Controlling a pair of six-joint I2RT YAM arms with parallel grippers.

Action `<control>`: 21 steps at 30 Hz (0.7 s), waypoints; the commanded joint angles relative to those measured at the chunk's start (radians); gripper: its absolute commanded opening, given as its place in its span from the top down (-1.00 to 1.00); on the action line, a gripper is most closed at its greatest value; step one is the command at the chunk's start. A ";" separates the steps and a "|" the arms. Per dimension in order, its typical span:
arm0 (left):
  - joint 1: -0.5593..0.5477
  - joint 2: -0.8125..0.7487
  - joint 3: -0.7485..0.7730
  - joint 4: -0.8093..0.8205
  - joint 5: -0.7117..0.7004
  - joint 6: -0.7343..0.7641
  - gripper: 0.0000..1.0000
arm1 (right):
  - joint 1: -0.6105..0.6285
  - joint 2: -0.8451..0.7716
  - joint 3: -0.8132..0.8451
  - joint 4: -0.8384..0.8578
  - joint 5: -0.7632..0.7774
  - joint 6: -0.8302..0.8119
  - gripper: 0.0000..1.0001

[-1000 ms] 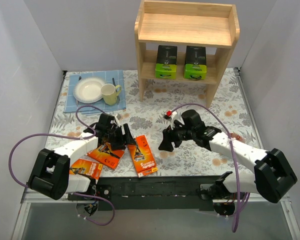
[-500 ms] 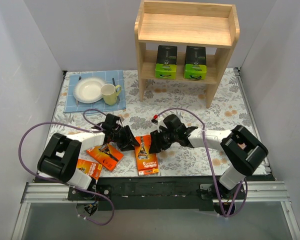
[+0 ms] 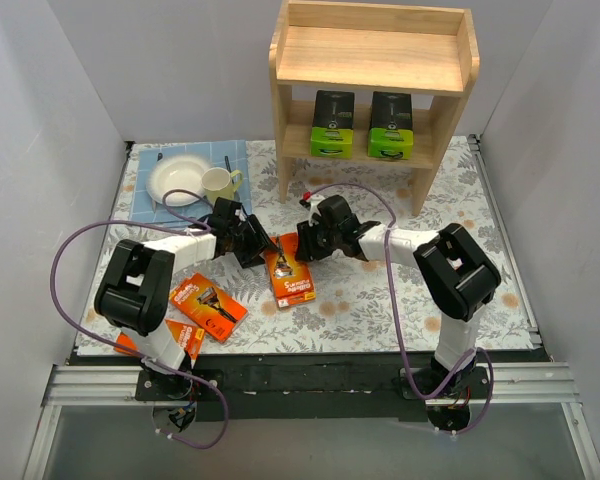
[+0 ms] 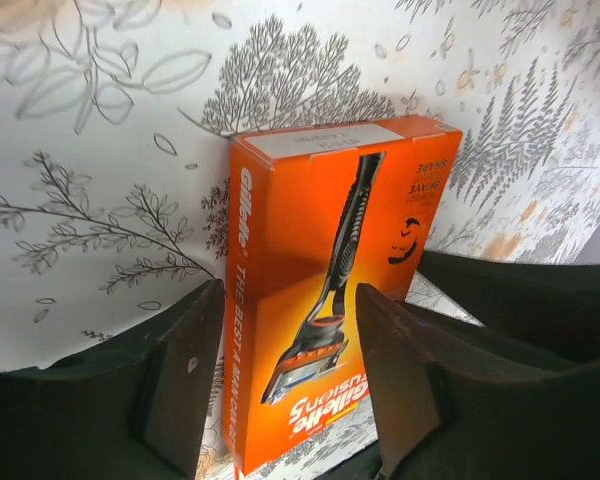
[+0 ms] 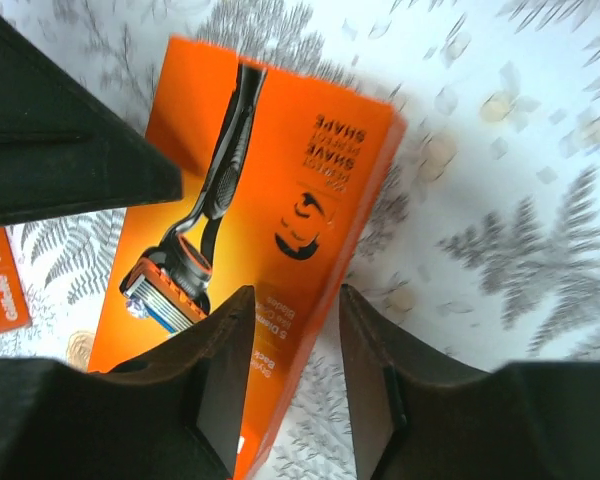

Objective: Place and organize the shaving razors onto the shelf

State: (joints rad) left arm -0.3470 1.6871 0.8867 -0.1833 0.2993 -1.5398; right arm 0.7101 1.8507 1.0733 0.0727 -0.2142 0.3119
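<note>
White cloth printed with grey leaves is spread over the table point(image 3: 460, 215). At its far edge the light-wood shelf point(image 3: 375, 58) is stood. On the lower tier two packs are set upright side by side, the left green pack point(image 3: 333, 124) just beside the right green pack point(image 3: 390, 125), both lime green and black.

At the far left a blue placemat point(image 3: 145, 208) is laid, and on it a white plate point(image 3: 178, 181) is placed with a pale yellow mug point(image 3: 218, 187) just beside it.

Three orange razor packs are left lying flat on the cloth in front of the shelf. The central orange pack point(image 3: 291, 275) is found between the two grippers. The second orange pack point(image 3: 208, 306) is seen near it to the left. The third orange pack point(image 3: 185, 340) is partly covered by the left arm near the table's near edge.

The left gripper point(image 3: 258, 250) is brought to the far end of the central orange pack. In the left wrist view its jaws are held wide, with one of its fingers point(image 4: 180, 380) at each long side of the pack. Whether the pack is pressed cannot be told.

The right gripper point(image 3: 300, 250) is brought to the same end from the other side. Its jaws are kept narrow, and in the right wrist view the pack's long edge is seen running between its fingers point(image 5: 215, 380). Whether that edge is nipped cannot be told.
</note>
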 commanded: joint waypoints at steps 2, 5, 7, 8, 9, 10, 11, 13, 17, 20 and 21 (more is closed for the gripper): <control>0.049 -0.122 0.002 -0.080 0.032 0.026 -0.18 | -0.047 -0.097 0.053 -0.012 0.004 -0.057 -0.11; 0.049 -0.214 -0.093 -0.074 0.098 0.000 -0.18 | -0.058 -0.216 -0.038 -0.060 -0.053 -0.013 -0.22; 0.049 -0.245 -0.175 -0.059 0.121 -0.028 -0.18 | -0.057 -0.275 -0.149 -0.097 -0.117 0.028 -0.23; 0.049 -0.257 -0.199 -0.058 0.129 -0.026 -0.18 | -0.055 -0.324 -0.185 -0.100 -0.146 0.030 -0.23; 0.049 -0.277 -0.219 -0.051 0.138 -0.022 -0.20 | -0.055 -0.347 -0.226 -0.103 -0.186 0.030 -0.23; 0.049 -0.282 -0.251 -0.032 0.139 -0.001 -0.22 | -0.052 -0.373 -0.298 -0.097 -0.195 0.030 -0.25; 0.049 -0.283 -0.262 -0.022 0.139 0.010 -0.22 | -0.049 -0.415 -0.344 -0.084 -0.206 0.044 -0.25; 0.049 -0.291 -0.288 0.002 0.127 0.027 -0.23 | -0.055 -0.441 -0.433 0.019 -0.257 0.076 -0.29; 0.049 -0.282 -0.331 0.064 0.184 0.012 -0.25 | -0.064 -0.409 -0.478 0.163 -0.369 0.125 -0.29; 0.049 -0.245 -0.342 0.097 0.204 0.004 -0.25 | -0.067 -0.354 -0.492 0.190 -0.347 0.179 -0.26; 0.049 -0.236 -0.341 0.105 0.207 0.003 -0.25 | -0.067 -0.344 -0.493 0.194 -0.329 0.208 -0.26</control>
State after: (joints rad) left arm -0.2966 1.4265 0.5663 -0.1249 0.4755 -1.5402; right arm 0.6495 1.4647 0.5800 0.1310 -0.5129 0.4278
